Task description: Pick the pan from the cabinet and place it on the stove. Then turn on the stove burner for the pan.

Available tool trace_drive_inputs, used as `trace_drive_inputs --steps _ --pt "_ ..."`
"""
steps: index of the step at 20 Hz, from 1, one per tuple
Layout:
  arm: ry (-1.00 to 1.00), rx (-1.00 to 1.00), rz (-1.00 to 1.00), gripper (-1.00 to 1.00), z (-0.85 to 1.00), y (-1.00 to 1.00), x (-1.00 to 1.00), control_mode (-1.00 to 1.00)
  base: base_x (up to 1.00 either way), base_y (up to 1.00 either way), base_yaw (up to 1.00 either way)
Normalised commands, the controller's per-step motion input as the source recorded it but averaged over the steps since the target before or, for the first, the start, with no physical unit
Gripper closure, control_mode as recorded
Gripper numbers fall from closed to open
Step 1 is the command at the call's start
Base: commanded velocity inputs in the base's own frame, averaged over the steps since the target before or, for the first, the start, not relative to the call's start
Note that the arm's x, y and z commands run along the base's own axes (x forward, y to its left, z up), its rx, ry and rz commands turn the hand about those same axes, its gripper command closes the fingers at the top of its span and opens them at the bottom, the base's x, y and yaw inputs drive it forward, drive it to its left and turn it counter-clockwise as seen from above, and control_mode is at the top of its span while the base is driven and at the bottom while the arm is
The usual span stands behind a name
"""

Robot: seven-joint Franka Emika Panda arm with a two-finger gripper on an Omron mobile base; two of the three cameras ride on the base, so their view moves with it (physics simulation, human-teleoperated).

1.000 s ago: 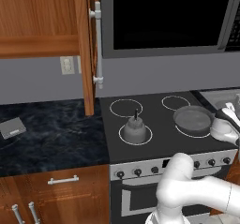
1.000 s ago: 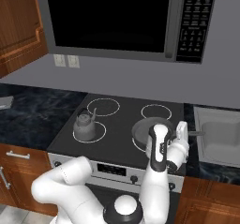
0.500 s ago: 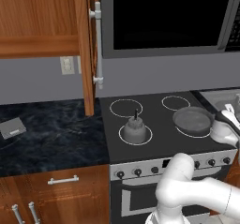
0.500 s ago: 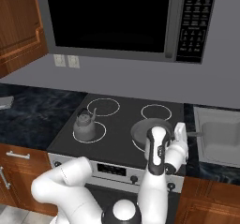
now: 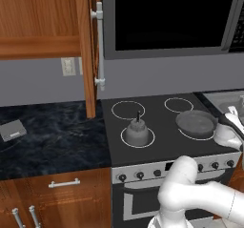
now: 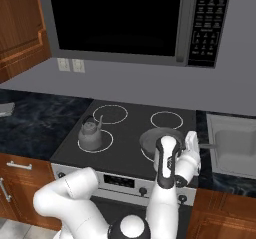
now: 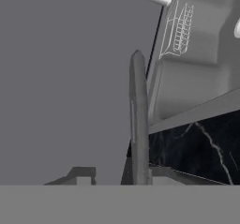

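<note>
Resting on the stove's (image 5: 162,127) front right ring, pan (image 5: 196,121) with handle (image 7: 138,120) between the jaws; jaws' spread unclear. Judgement: free the handle fully, back straight off, then reach the knob (image 5: 215,165).

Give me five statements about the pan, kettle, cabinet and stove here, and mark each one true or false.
1. The pan sits on the stove's front right ring. True.
2. The kettle stands on a back ring. False: it is on the front left ring.
3. The cabinet door stands open. True.
4. The pan is still inside the cabinet. False: it lies on the cooktop.
5. A sink lies to the right of the stove. True.
</note>
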Motion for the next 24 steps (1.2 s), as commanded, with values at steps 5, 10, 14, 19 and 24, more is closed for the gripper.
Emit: trace_drive_inputs --steps 5,10,14,19,24 --pt "0.0 0.0 0.0 -1.0 -0.19 -0.09 -0.09 -1.0 0.0 0.0 0.0" --pt "0.12 0.0 -0.01 -1.0 -0.08 -0.12 -0.2 -1.0 0.0 0.0 0.0" --pt "0.26 0.0 -0.04 -1.0 -0.13 -0.14 -0.2 -1.0 0.0 0.0 0.0" --pt "0.32 0.0 -0.05 -1.0 -0.13 -0.13 -0.14 -1.0 0.0 0.0 0.0" --pt "0.17 0.0 -0.02 -1.0 0.0 -0.07 -0.19 -1.0 0.0 0.0 0.0"
